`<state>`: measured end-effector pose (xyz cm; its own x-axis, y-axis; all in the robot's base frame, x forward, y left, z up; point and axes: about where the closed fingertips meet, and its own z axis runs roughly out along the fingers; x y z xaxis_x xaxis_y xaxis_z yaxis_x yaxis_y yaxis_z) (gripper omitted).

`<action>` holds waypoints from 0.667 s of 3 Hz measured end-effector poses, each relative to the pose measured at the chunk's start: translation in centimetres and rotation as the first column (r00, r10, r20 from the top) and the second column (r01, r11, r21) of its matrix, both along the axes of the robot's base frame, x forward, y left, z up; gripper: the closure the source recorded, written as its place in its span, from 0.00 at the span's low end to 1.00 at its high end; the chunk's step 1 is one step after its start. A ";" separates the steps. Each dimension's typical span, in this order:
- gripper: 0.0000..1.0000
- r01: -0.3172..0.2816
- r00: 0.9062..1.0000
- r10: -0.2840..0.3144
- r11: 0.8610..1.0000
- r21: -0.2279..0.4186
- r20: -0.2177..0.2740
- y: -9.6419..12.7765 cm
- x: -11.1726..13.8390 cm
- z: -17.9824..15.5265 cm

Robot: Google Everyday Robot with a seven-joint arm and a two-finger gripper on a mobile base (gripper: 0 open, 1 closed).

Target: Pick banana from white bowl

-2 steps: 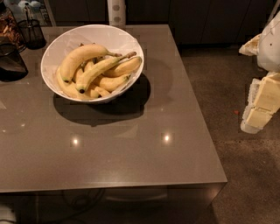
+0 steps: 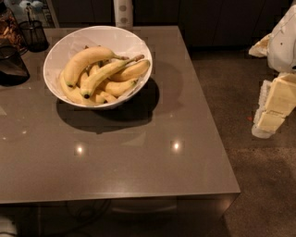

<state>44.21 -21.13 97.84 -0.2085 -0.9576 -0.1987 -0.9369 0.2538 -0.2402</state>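
Observation:
The white bowl stands at the back left of the grey table and holds several bananas. The banana, long and slim with a greenish tinge, lies diagonally on top of the pile. Its dark tip points to the front left and its brownish stem reaches the bowl's right rim. A thicker arched banana lies just behind it. My gripper, a cream blocky part of the arm, hangs at the far right edge of the view. It is off the table, over the floor, far from the bowl.
A dark wire-mesh cup, a jar and a dark glass vessel stand at the table's left back edge. A white patterned cylinder stands behind the bowl. Brown floor lies right of the table.

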 end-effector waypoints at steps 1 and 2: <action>0.00 -0.039 0.999 0.038 0.999 -0.032 -0.038 1.1 1.2 -0.2; 0.00 -0.092 0.993 0.087 0.994 -0.066 -0.082 2.5 2.7 -0.8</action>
